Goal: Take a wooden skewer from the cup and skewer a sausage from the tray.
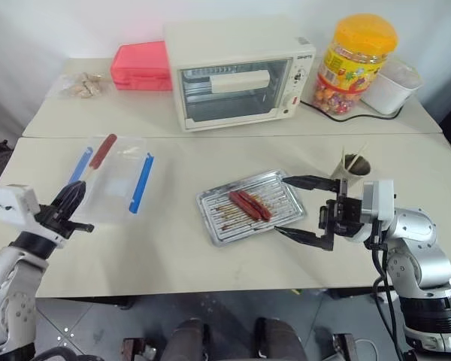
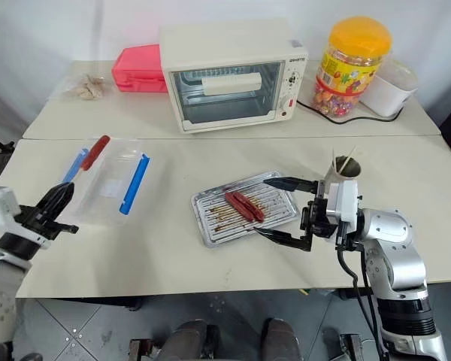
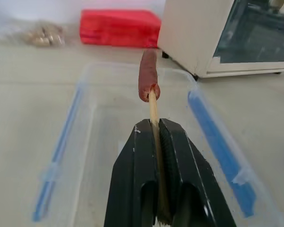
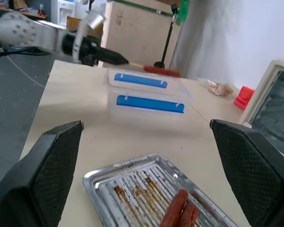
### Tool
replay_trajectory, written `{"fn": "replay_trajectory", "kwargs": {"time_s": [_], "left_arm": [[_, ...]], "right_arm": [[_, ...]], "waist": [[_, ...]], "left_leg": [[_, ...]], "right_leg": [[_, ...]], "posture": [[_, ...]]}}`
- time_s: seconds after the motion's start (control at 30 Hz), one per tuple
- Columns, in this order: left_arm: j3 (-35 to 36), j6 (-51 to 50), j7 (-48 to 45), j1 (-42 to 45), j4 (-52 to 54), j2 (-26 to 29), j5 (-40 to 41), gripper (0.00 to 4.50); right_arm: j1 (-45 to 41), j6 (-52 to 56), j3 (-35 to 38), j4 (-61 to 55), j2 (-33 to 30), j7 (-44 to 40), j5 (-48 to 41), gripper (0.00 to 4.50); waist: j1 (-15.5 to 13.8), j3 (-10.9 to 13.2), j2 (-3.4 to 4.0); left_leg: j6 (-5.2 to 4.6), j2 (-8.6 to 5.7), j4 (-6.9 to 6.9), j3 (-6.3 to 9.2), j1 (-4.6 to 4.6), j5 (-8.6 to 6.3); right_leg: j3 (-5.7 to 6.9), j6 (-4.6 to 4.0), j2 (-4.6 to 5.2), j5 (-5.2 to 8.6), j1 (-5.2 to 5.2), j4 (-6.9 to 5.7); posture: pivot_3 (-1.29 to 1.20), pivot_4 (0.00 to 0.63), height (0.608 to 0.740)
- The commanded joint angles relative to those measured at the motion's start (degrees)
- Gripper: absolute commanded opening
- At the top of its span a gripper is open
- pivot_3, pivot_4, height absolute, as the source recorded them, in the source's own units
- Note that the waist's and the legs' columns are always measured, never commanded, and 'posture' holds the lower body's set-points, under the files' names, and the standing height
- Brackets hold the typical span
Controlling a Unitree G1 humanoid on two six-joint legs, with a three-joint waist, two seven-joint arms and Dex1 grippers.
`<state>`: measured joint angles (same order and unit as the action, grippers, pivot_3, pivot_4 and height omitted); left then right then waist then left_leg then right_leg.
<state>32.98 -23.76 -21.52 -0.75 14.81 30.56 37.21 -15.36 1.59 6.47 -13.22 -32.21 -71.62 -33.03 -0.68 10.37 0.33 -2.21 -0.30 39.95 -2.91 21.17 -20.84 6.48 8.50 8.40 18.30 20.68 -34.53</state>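
Observation:
My left gripper (image 1: 77, 191) is shut on a wooden skewer (image 3: 153, 105) with one sausage (image 1: 103, 150) speared on its far end, held above the clear plastic box (image 1: 114, 180). The silver tray (image 1: 219, 222) lies mid-table with two more sausages (image 1: 249, 204) side by side in it. At the tray's right edge my right gripper (image 1: 283, 204) points left and is open wide, with nothing between its fingers. Just behind that gripper stands the grey cup (image 1: 355, 168), with several skewers (image 1: 354, 156) in it.
A white toaster oven (image 1: 240, 71) stands at the back, with a red box (image 1: 141, 66) and a bag of snacks (image 1: 81, 86) to its left. A yellow-lidded candy jar (image 1: 357, 64) and a white tub (image 1: 391, 84) are to its right.

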Motion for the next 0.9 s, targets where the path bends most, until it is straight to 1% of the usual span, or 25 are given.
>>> {"fn": "replay_trajectory", "kwargs": {"time_s": [0.03,0.13,0.23,0.4,0.43,0.53,0.57,0.6,0.67,0.7,0.77,0.8,0.9], "left_arm": [[0.36,0.2,0.45,-0.1,0.52,1.29,-1.59,0.0],[-0.35,0.19,-0.56,-0.02,0.44,1.02,-1.54,0.0],[-1.18,-0.42,-1.28,0.04,1.05,0.68,-1.04,0.84],[0.92,2.04,-1.0,0.03,1.16,-0.14,-1.08,2.37],[1.53,3.1,-2.21,-0.07,1.44,-0.36,-0.21,2.72],[3.05,5.5,-8.35,-0.45,4.18,-0.05,4.26,3.58],[2.66,5.48,-11.52,-1.22,5.72,1.46,5.03,3.93],[1.1,5.16,-16.28,-3.15,7.96,4.46,4.54,4.2],[-3.71,7.46,-26.16,-8.38,11.41,10.74,-0.23,4.2],[-5.11,8.77,-28.53,-9.93,11.91,12.48,-1.83,4.2],[-7.66,11.16,-31.69,-11.77,12.44,13.0,-2.44,4.2],[-8.96,12.51,-32.89,-12.69,12.32,13.51,-4.02,4.2],[-12.73,18.21,-35.53,-14.24,9.9,13.8,-10.07,4.2]], "right_arm": [[0.52,-0.56,0.85,-2.13,-1.16,1.0,-0.2,4.46],[1.17,-0.85,0.95,-2.4,-1.52,1.5,0.04,4.46],[1.77,-0.92,0.86,-2.93,-1.73,2.23,0.21,4.5],[2.17,-0.95,0.73,-3.2,-1.96,2.77,0.27,4.5],[2.28,-0.91,0.69,-3.21,-2.05,2.84,0.36,4.5],[2.65,-0.74,0.85,-3.08,-2.61,2.91,0.54,4.5],[3.04,-0.53,1.28,-2.95,-3.2,2.66,0.43,4.5],[4.03,0.1,2.05,-2.65,-4.49,1.9,0.14,4.5],[6.74,-0.64,3.42,-1.41,-7.29,-0.9,0.31,4.5],[7.58,-1.07,3.65,-1.04,-8.14,-1.73,0.25,4.5],[9.23,-1.88,3.92,0.16,-9.12,-2.58,0.44,4.5],[9.94,-2.16,4.09,0.68,-9.27,-2.78,0.63,4.5],[12.26,-4.23,4.37,2.49,-9.09,-3.8,1.72,4.5]], "waist": [[0.14,0.0,0.0],[0.22,0.0,0.0],[0.14,0.0,0.0],[0.12,0.0,0.0],[0.13,0.0,0.0],[0.2,0.0,0.0],[0.18,0.0,0.0],[0.13,0.0,-0.01],[-0.05,0.0,-0.02],[-0.15,0.03,0.1],[-0.31,0.07,0.24],[-0.31,0.08,0.25],[-0.32,0.08,0.25]], "left_leg": [[0.0,0.0,0.0,0.0,0.0,0.0],[0.0,0.0,0.0,0.01,0.0,0.0],[0.0,0.0,0.01,0.02,0.0,0.0],[0.0,-0.01,0.01,0.02,0.0,0.0],[0.0,0.0,0.01,0.03,0.0,0.0],[0.0,0.0,0.02,0.02,0.0,0.0],[0.0,-0.01,0.02,0.02,0.0,0.0],[0.0,-0.01,0.02,0.03,0.01,0.0],[0.01,-0.01,0.01,0.04,0.03,0.0],[0.01,-0.04,-0.03,0.05,0.03,-0.01],[0.01,-0.11,-0.07,-0.08,-0.01,-0.02],[0.0,-0.07,-0.08,-0.18,0.01,-0.01],[0.0,0.06,-0.07,-0.26,-0.01,-0.01]], "right_leg": [[0.0,0.0,0.01,0.0,0.0,0.0],[0.02,0.0,0.02,0.0,-0.01,0.0],[0.02,0.0,0.03,0.0,-0.03,0.0],[0.01,0.0,0.04,0.0,-0.03,0.0],[0.02,0.0,0.04,0.0,-0.03,0.0],[0.01,0.0,0.04,0.0,-0.03,0.0],[0.01,0.0,0.06,0.0,-0.03,0.01],[0.02,0.0,0.06,0.0,-0.03,0.01],[0.02,0.0,0.07,0.0,-0.03,0.03],[0.02,0.0,0.07,0.0,-0.03,0.06],[-0.04,0.0,0.11,0.0,-0.12,0.31],[-0.04,0.0,0.09,0.0,-0.18,0.51],[-0.04,0.0,-0.01,0.0,-0.17,0.53]], "posture": [[0.0,0.15,0.74],[0.0,0.15,0.74],[0.0,0.15,0.74],[0.0,0.15,0.74],[0.0,0.15,0.74],[0.0,0.15,0.74],[0.0,0.15,0.74],[0.0,0.15,0.74],[0.0,0.15,0.74],[0.0,0.15,0.74],[0.0,0.15,0.74],[0.0,0.15,0.74],[0.0,0.15,0.74]]}}
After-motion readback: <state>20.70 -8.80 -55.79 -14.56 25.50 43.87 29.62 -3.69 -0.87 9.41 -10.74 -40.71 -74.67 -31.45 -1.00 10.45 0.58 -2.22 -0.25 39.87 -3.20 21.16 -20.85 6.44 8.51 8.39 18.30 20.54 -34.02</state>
